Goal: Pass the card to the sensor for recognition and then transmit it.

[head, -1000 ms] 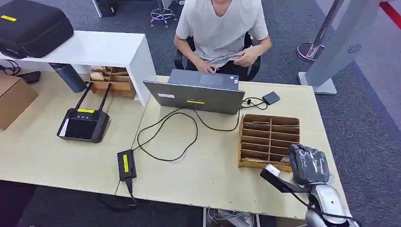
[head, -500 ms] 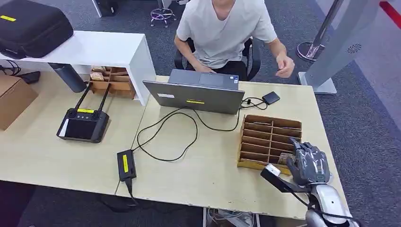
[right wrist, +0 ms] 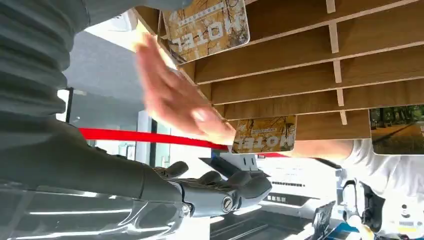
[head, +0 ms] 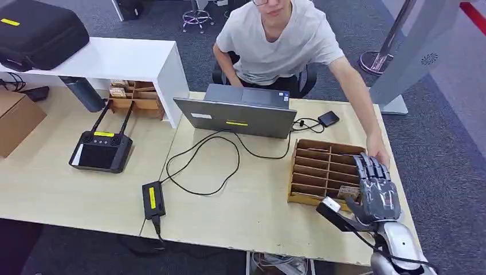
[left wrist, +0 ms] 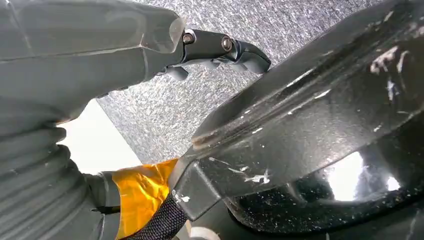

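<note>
1. Grey carpet surrounds the pale surface (head: 252,212); a wooden divided tray (head: 325,169) sits at lower right of the head view.
2. Since a second ago the right hand (head: 375,192) has uncurled, fingers now spread and empty beside the tray.
3. A person's hand (head: 378,150) has reached in, moving along the tray's edge.
4. Likely a handover is beginning.
5. Left hand (left wrist: 220,52) hangs low, fingers open, holding nothing.

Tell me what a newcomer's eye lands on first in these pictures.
First, the robot's right hand, fingers spread, raised over the near right end of the wooden card rack, with a person's hand reaching in just beyond it. Next, the open laptop mid-table before the seated person, its black cable looping across the tabletop.
</note>
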Controlling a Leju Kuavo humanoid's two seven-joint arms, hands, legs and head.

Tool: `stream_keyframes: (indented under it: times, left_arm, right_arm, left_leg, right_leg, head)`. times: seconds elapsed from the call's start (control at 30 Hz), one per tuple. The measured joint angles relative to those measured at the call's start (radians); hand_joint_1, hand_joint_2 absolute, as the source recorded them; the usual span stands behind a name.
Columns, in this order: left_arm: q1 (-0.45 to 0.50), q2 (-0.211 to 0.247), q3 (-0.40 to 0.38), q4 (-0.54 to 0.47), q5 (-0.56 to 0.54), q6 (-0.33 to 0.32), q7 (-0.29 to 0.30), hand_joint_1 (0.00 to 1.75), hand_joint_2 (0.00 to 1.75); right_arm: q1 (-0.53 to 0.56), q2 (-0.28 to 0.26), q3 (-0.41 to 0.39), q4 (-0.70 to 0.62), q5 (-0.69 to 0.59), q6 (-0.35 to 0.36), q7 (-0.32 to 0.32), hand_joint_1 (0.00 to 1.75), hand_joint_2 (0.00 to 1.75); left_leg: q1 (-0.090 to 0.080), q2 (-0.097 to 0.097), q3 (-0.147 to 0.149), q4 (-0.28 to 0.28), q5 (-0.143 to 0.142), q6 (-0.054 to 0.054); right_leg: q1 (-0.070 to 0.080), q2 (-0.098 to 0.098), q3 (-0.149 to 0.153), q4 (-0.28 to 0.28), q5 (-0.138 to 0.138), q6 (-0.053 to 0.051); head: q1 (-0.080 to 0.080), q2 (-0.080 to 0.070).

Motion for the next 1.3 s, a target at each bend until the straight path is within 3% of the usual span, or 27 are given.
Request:
stream_keyframes:
  times: [1.3]
  left_arm:
    - [0.000,0.000,0.000,0.000,0.003,0.005,0.000,0.00,1.75]
  right_arm:
    - [0.034,0.000,-0.008,-0.003,-0.009,-0.005,-0.001,0.00,1.75]
  left_leg:
    - [0.000,0.000,0.000,0.000,0.000,0.000]
  right_leg:
    - [0.000,0.000,-0.001,0.000,0.000,0.000]
  head:
    - [0.000,0.000]
